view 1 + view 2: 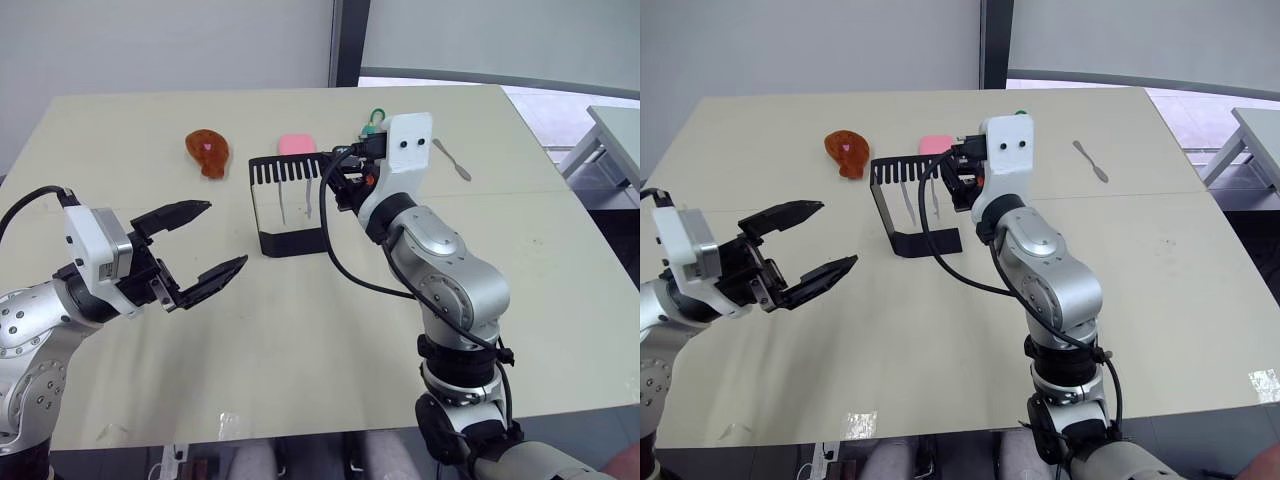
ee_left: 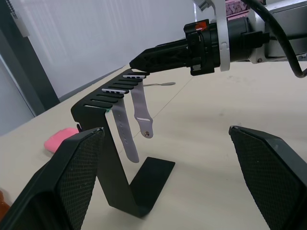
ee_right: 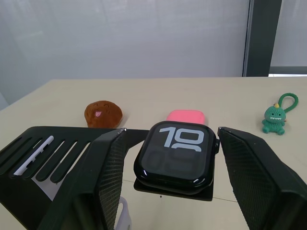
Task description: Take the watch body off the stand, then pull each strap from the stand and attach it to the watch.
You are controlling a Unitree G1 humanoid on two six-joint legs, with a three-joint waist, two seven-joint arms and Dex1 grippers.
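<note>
Plainly, the task has barely begun. In the head views, the black stand [image 1: 290, 205] sits on the pale table [image 1: 300, 330], and both straps [image 1: 296, 200] hang from its slotted top bar, so neither has been pulled yet. The right gripper [image 1: 340, 180] is at the bar's end, level with the top. The left gripper [image 1: 205, 245] waits well to the left of the stand, its fingers spread wide and holding nothing. Beyond the stand lie a brown toy [image 1: 208, 152] and a pink block [image 1: 296, 144]; a grey metal tool [image 1: 453, 158] lies off to the stand's right.

From the left wrist, the stand reads as thin bent sheet metal: a flat base, a leaning upright and a comb-like bar. The two straps are smooth, pale and limp, the nearer one longer, the other showing a small hole near its rounded tip.

From the right wrist, the watch body [image 3: 176, 154] is a glossy black rounded square with light digits, seated on the stand's end. The right gripper's textured fingers [image 3: 103, 182] stand apart on either side of it, not yet closed. I judge everything is left: lifting the watch, then both straps. A green keychain figure [image 3: 275, 117] stands beyond.
</note>
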